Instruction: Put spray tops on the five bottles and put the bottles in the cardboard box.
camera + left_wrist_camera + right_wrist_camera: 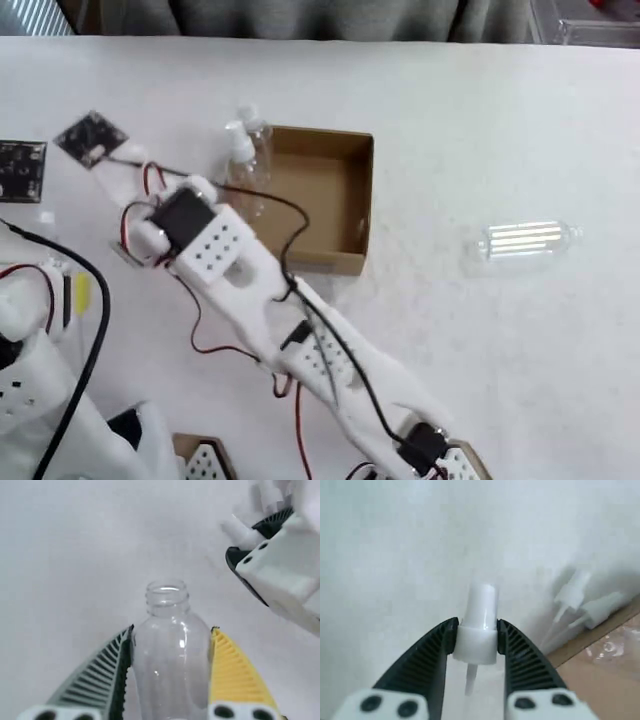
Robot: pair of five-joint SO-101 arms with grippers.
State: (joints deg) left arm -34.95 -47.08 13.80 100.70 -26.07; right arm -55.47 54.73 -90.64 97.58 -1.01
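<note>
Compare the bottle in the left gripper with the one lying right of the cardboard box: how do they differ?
The held bottle is clamped in the left gripper; the lying bottle rests free on its side on the table. The right gripper, holding a spray top, is close to the held bottle's neck; nothing is near the lying bottle. Both are clear with no spray top on.

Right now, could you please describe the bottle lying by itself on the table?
Find the cardboard box on the white table. Well to its right in the high view lies a clear bottle, alone. Unlike the upright capped bottles at the box, it lies on its side.
</note>
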